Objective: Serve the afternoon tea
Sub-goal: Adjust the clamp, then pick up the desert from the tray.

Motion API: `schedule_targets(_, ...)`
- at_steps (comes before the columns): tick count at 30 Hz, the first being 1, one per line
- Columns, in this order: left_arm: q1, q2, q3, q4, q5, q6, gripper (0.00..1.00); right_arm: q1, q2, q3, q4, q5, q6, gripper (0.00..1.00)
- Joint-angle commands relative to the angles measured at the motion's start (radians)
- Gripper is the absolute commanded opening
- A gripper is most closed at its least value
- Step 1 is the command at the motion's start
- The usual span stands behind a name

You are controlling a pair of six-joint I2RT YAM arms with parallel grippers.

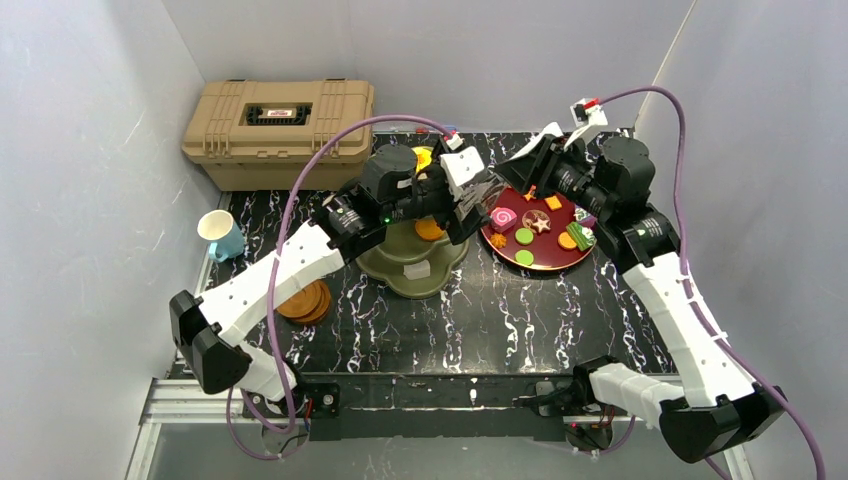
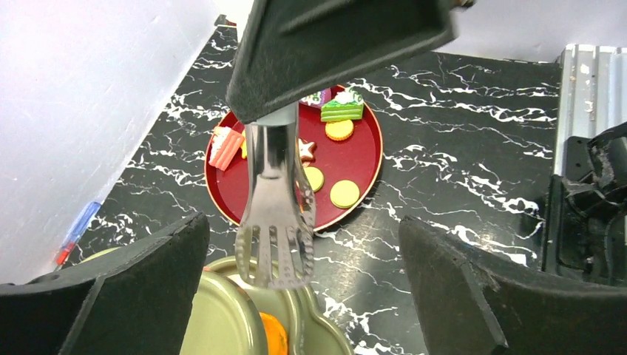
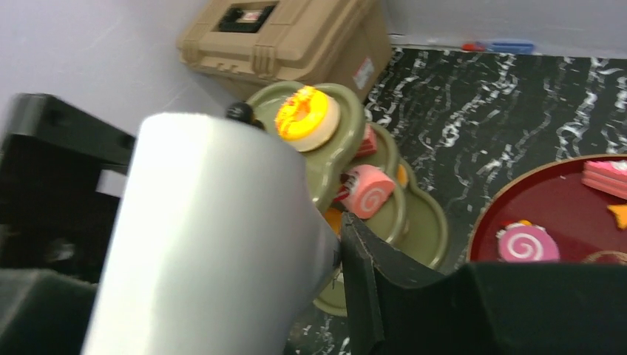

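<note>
The olive-green three-tier stand [image 1: 400,272] [image 3: 423,222] [image 2: 222,318] carries an orange-iced donut [image 3: 305,117] on top and a pink swirl roll [image 3: 367,191] on the middle tier. Metal tongs [image 2: 273,222] hang over the stand's edge, with my right gripper [image 2: 340,44] [image 1: 522,170] [image 3: 222,244] shut on their handle [image 3: 214,237]. My left gripper [image 2: 303,296] [image 1: 468,215] stands open just under the tong tips, its fingers apart from them. More toy pastries lie on the dark-red plate [image 1: 545,262] [image 2: 355,148]. A white-and-blue cup [image 1: 218,235] and wooden saucers [image 1: 306,302] sit at the left.
A tan toolbox [image 1: 280,130] [image 3: 296,37] stands at the back left against the wall. White walls close in the table on three sides. A metal rail [image 2: 591,89] runs along the table's edge.
</note>
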Motion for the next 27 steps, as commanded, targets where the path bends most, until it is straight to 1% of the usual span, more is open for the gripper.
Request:
schedule_targets(1,-0.002,-0.073,0.07,-0.061,0.015,-0.056,0.98,-0.002,-0.002,-0.044,0.048,0.133,-0.083,0.5)
schedule_targets(4,-0.003,-0.101,0.084,-0.088,-0.059,-0.109,0.98,-0.002,0.014,-0.1,0.085,0.211,-0.143,0.49)
schedule_targets(5,-0.001,-0.108,0.092,-0.098,-0.098,-0.121,0.98,-0.001,0.019,-0.122,0.113,0.236,-0.166,0.49)
schedule_targets(9,0.019,-0.129,0.141,-0.155,-0.166,-0.156,0.98,-0.002,0.04,-0.224,0.223,0.385,-0.257,0.5)
schedule_targets(14,0.043,-0.115,0.207,-0.265,-0.25,-0.175,0.98,-0.002,0.132,-0.315,0.382,0.455,-0.298,0.55)
schedule_targets(18,0.058,-0.139,0.18,-0.262,-0.246,-0.174,0.98,-0.002,0.182,-0.379,0.515,0.496,-0.307,0.56)
schedule_targets(21,0.06,-0.154,0.152,-0.255,-0.241,-0.173,0.98,-0.002,0.207,-0.399,0.595,0.527,-0.315,0.58)
schedule_targets(27,0.065,-0.169,0.129,-0.241,-0.239,-0.18,0.98,-0.002,0.29,-0.368,0.644,0.549,-0.343,0.64)
